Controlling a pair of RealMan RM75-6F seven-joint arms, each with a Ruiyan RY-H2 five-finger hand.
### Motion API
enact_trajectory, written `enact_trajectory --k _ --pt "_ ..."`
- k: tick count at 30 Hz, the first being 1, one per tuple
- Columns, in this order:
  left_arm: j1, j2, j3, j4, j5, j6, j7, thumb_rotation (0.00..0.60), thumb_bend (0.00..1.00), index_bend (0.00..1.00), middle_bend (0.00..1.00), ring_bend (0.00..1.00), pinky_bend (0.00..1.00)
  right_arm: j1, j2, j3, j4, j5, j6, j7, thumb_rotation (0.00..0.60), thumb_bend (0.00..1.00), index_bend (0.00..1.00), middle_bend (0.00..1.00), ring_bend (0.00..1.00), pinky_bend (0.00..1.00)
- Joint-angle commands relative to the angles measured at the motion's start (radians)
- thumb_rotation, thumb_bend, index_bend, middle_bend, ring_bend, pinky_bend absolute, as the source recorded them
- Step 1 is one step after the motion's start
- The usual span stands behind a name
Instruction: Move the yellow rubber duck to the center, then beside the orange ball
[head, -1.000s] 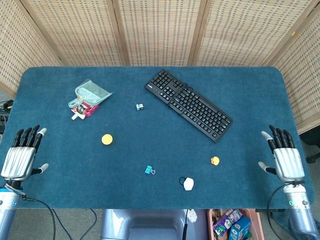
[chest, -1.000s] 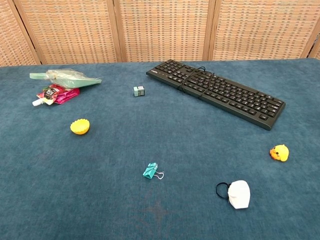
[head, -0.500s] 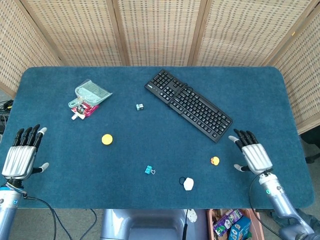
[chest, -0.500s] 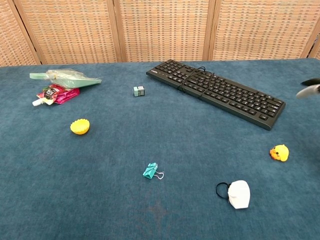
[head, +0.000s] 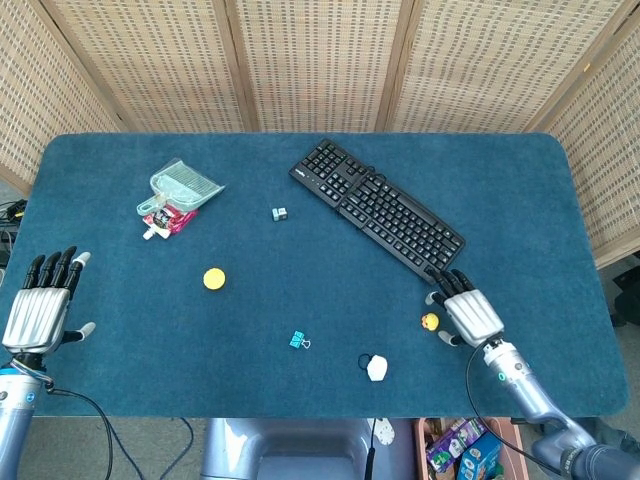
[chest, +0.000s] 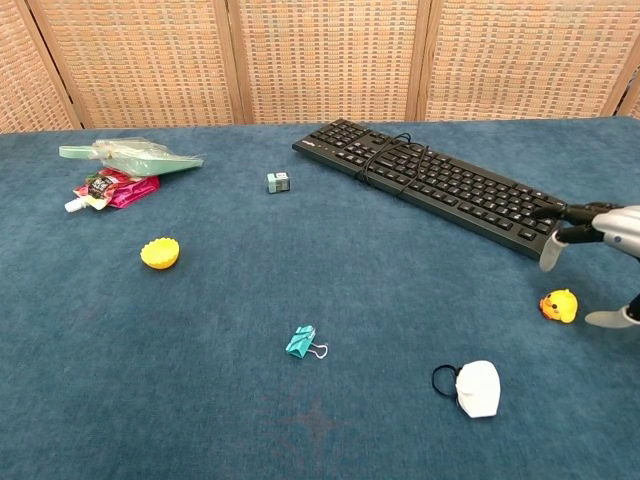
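The yellow rubber duck (head: 429, 322) (chest: 559, 306) sits on the blue table at the front right. My right hand (head: 466, 313) (chest: 600, 248) hovers just to the right of the duck, fingers spread, holding nothing. The orange ball (head: 214, 279) (chest: 160, 253) lies at the left of the table's middle. My left hand (head: 40, 312) rests open at the table's front left edge, far from both; the chest view does not show it.
A black keyboard (head: 378, 209) (chest: 434, 184) lies diagonally behind the duck. A white pouch with a black loop (head: 376, 368) (chest: 477, 387), a teal binder clip (head: 298, 341) (chest: 301, 342), a small grey block (head: 279, 214) and a green dustpan (head: 177, 193) over a pink packet are scattered around.
My right hand has moved left from the table's right edge to just beside the duck, entering the chest view. The left hand and all objects stayed put.
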Motion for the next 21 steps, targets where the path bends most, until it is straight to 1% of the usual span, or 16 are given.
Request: enact_trajectory --k 1,5,10,21 --pt "0.000 -0.001 0.000 0.000 -0.001 0.000 0.002 0.600 0.00 0.00 0.00 0.00 0.00 0.007 -0.008 -0.004 0.008 0.001 -0.014 -0.009 0.600 0.20 0.34 0.00 0.00 0.00" --pt "-0.001 -0.001 0.000 0.002 -0.004 -0.001 0.002 0.600 0.00 0.00 0.00 0.00 0.00 0.012 -0.014 -0.005 0.016 0.012 -0.033 -0.007 0.600 0.22 0.36 0.00 0.00 0.00" --pt "-0.003 -0.002 0.000 0.003 -0.008 -0.004 0.003 0.600 0.00 0.00 0.00 0.00 0.00 0.016 -0.020 -0.006 0.030 0.019 -0.045 -0.003 0.600 0.26 0.38 0.00 0.00 0.00" --pt "-0.006 -0.003 -0.001 0.007 -0.016 -0.009 0.003 0.600 0.00 0.00 0.00 0.00 0.00 0.025 -0.030 -0.009 0.045 0.021 -0.055 0.004 0.600 0.28 0.42 0.00 0.00 0.00"
